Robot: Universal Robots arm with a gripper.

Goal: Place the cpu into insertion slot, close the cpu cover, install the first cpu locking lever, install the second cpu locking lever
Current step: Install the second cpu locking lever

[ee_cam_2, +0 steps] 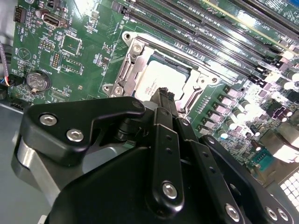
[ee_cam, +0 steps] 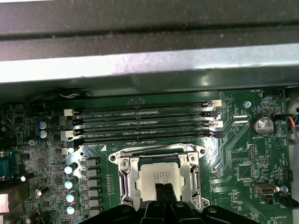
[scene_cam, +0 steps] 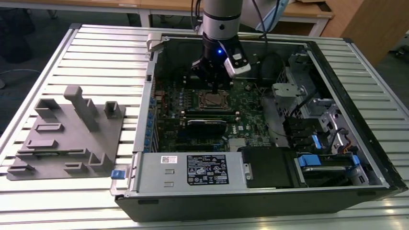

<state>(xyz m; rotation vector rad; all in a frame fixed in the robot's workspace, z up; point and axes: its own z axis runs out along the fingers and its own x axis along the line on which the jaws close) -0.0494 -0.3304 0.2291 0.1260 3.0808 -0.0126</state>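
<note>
The cpu (ee_cam: 156, 173) lies flat in the insertion slot (scene_cam: 214, 100) on the green board; its pale grey top (ee_cam_2: 154, 80) shows in both wrist views. The silvery cpu cover (ee_cam: 125, 179) lies down around the chip, its frame (ee_cam_2: 130, 65) flat on the socket. My gripper (ee_cam: 163, 192) hangs right over the chip's near edge, the two black fingers pressed together and holding nothing. In the second wrist view the gripper (ee_cam_2: 166, 95) ends just above the chip. From the exterior view the gripper (scene_cam: 215, 90) stands over the socket inside the open case.
Long black memory slots (ee_cam: 140, 123) run beside the socket. A coin battery (ee_cam: 263, 125) and a row of capacitors (ee_cam: 70, 182) flank it. The case wall (scene_cam: 150, 96), power supply (scene_cam: 191, 167) and drive bays (scene_cam: 319, 143) surround the board. A grey fixture tray (scene_cam: 64, 139) lies outside.
</note>
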